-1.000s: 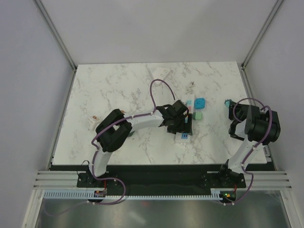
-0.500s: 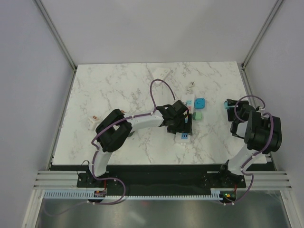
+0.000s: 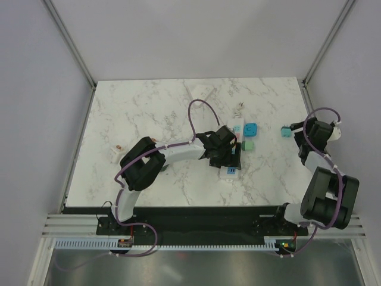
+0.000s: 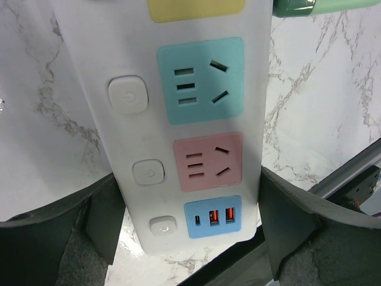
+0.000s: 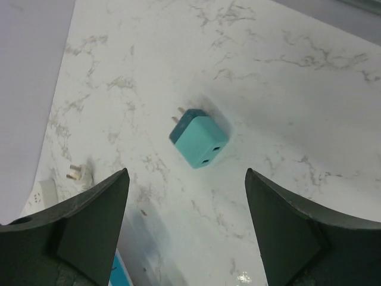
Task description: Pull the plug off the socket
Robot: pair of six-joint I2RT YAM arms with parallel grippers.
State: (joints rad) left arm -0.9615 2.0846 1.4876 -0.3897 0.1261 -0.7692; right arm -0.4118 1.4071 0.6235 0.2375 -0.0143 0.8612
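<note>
Plugs remain in the power strip (image 4: 196,137): one blue (image 3: 250,128), one green (image 3: 249,145). Our left gripper (image 4: 190,238) straddles the strip's end with jaws spread; our right gripper (image 5: 186,238), jaws spread and empty, hovers above a teal plug (image 5: 197,140) lying loose on the surface (image 5: 309,107). We should brace the strip firmly, then pull straight outward.

Marble table (image 3: 143,113) (white-veined) bears strip (image 4: 196,125), plug (image 5: 197,139).

Power strip (image 4: 196,119): top end cut off by left wrist frame edge. Green plug (image 4: 309,6) beside it: only lower edge visible. Small white object (image 3: 116,153), far left of strip: unidentifiable.
</note>
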